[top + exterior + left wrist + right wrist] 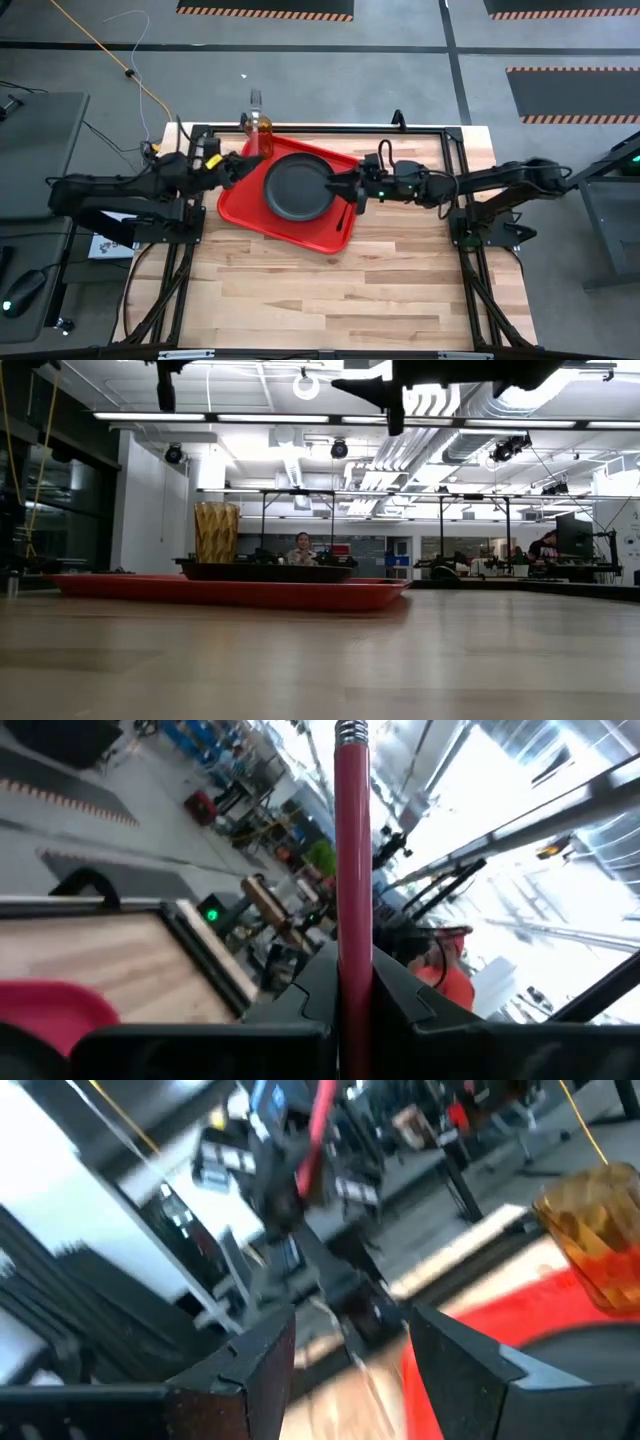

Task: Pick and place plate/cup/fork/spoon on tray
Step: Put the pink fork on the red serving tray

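**The fork is riding in the left gripper, up over the tray**

The left gripper (pixel 352 995) is squeezing tight on the fork (pixel 352 840). It is holding the pink-red handle low down, and the rest of the handle is sticking straight out past the fingers. The silver part is only just showing at the far tip. In the high view this gripper (pixel 232 168) is hanging over the left edge of the red tray (pixel 240 205).

The fork is looking thin, stiff and light. It is not going to bend or break. But the handle is smooth and round, so it could slip or spin in the fingers. Holding it near the middle of the handle would be keeping it steadier than holding one end.

The black plate (pixel 297 187) is sitting flat on the tray. The orange cup (pixel 259 134) is standing up at the tray's far corner, just beside the plate. A slim dark thing by the tray's right edge may be the spoon, but it is too small to be sure.

The right gripper (pixel 350 190) is waiting over the plate's right rim. Its fingers (pixel 262 1355) are standing wide apart, holding nothing.
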`<action>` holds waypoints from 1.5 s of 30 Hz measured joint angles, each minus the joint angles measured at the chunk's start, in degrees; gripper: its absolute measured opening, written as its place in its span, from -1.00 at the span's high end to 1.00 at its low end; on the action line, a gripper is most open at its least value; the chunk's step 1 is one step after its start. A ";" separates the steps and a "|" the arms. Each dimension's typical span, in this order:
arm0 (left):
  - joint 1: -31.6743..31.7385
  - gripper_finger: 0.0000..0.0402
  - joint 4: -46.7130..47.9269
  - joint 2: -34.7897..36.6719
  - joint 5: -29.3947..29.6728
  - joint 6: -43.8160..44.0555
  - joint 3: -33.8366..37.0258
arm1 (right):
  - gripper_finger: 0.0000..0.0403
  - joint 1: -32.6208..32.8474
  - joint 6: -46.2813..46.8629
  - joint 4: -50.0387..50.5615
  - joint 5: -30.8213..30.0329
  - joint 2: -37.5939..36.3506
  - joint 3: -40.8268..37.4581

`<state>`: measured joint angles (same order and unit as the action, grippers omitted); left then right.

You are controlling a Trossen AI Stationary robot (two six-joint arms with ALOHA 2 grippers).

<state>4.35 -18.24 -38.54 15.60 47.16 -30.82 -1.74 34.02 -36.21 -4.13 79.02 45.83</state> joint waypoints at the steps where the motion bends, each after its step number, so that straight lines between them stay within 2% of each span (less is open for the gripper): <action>1: -0.43 0.92 0.15 -0.57 0.04 0.23 0.15 | 0.05 -0.02 0.38 -2.02 -0.35 1.05 0.09; 10: -4.97 0.92 -3.25 -5.76 0.21 0.70 0.12 | 0.05 -0.01 0.41 -4.58 -0.85 6.77 5.26; 19: -10.53 0.92 -3.08 -8.99 4.38 -1.51 0.12 | 0.05 0.02 -1.85 -5.21 -0.36 7.24 7.88; 22: -11.67 0.92 -3.08 -11.02 5.00 -1.77 0.12 | 0.05 0.03 -1.49 -5.20 -2.79 7.24 8.71; 25: -12.31 0.92 -3.60 -13.45 4.97 -1.34 0.12 | 0.05 0.00 -1.07 -5.19 -5.52 7.26 9.62; 31: -12.41 0.92 -6.86 -16.37 4.82 -1.38 0.10 | 0.05 -0.02 -2.84 -5.17 -5.39 7.26 10.82; 45: -12.41 0.92 -8.72 -16.68 2.79 -2.47 0.10 | 0.05 -0.02 1.86 -3.44 -5.37 7.26 10.82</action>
<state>-8.05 -26.96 -55.22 18.40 44.69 -30.72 -1.76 35.88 -39.65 -9.50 86.28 56.64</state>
